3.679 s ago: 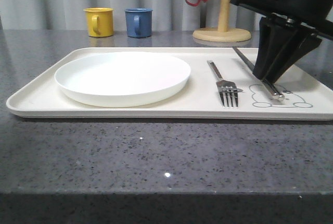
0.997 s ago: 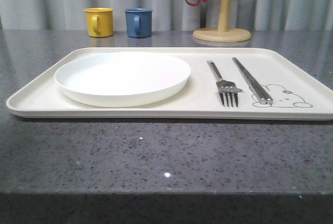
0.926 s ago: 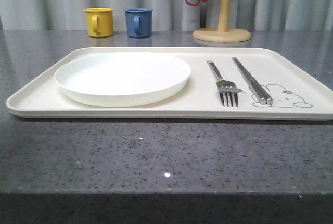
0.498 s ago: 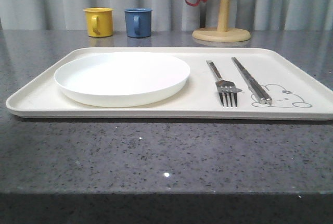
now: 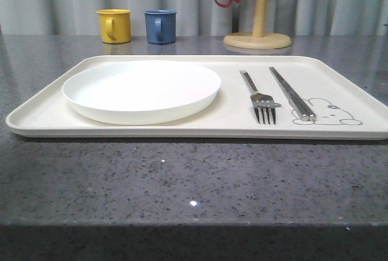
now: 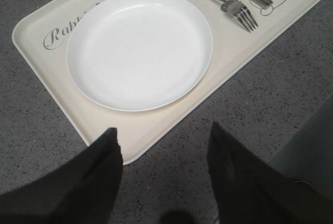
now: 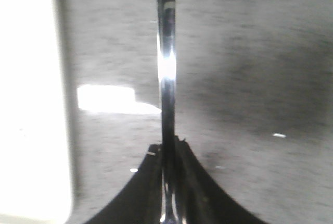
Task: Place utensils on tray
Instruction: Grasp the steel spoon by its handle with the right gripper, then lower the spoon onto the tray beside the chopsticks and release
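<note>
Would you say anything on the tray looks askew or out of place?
Nothing stands out. The plate sits flat on the tray, and the fork and chopsticks lie side by side, roughly parallel.

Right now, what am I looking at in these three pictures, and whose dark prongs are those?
It is a two-armed robot. One camera looks forward over the table; each wrist carries another. On the cream tray lie a white plate, a fork and chopsticks; mugs stand behind. The dark prongs are the left pincer, open and empty above the tray's edge. The right pincer is shut on a shiny metal handle, probably a spoon; its bowl is out of sight.
</note>
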`<state>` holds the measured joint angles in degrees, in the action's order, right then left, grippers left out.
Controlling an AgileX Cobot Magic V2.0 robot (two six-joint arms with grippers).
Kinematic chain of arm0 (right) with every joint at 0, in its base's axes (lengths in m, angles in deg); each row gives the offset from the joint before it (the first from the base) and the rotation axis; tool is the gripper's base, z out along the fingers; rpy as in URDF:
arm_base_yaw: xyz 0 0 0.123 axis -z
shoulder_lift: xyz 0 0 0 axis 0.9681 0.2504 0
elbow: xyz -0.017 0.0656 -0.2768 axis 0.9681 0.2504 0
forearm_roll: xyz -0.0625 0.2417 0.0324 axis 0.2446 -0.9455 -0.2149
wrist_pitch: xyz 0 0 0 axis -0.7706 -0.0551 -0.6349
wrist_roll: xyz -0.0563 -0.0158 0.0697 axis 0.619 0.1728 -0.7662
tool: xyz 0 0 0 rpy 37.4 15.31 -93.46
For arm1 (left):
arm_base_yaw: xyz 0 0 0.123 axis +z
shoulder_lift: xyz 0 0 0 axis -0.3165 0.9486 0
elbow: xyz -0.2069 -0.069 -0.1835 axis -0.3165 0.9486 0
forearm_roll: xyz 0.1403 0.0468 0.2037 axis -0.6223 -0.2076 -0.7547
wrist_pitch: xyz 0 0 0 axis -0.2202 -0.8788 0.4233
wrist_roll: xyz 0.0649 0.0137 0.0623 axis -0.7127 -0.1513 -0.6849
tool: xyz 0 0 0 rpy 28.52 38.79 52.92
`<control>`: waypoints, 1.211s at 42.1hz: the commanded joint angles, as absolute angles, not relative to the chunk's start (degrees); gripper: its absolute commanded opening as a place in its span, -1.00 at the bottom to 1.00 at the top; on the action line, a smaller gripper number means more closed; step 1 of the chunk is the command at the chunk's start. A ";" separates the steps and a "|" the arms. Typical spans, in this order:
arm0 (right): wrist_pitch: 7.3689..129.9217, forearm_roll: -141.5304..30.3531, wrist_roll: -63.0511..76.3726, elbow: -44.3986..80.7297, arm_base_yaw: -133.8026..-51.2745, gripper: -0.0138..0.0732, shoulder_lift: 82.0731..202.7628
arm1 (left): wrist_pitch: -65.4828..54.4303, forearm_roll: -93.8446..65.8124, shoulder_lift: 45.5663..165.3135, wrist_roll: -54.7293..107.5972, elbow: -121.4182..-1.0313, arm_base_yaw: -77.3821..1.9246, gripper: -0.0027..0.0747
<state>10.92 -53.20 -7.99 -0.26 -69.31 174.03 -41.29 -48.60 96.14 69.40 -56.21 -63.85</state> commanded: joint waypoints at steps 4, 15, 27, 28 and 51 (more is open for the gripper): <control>10.89 -61.27 -9.47 -2.09 -77.72 -0.67 172.30 | -37.51 -49.00 95.92 69.96 -57.80 -64.38 -0.01; 18.51 -61.46 -19.39 -2.09 -84.97 -0.66 177.39 | -37.51 -49.00 95.92 69.96 -57.80 -64.38 -0.01; 20.35 -58.09 -23.88 -2.03 -84.86 -0.66 180.86 | -37.51 -49.00 95.92 69.96 -57.80 -64.38 -0.01; 20.35 -57.43 -24.32 -2.03 -84.86 -0.66 181.00 | -37.51 -49.00 95.92 69.96 -57.80 -64.38 -0.01; 20.61 -53.08 -26.38 -2.03 -84.86 -0.16 181.22 | -37.51 -49.00 95.92 69.96 -57.80 -64.38 -0.01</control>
<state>19.28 -53.40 -26.62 -0.26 -85.04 183.37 -41.29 -48.60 96.14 69.40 -56.21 -63.85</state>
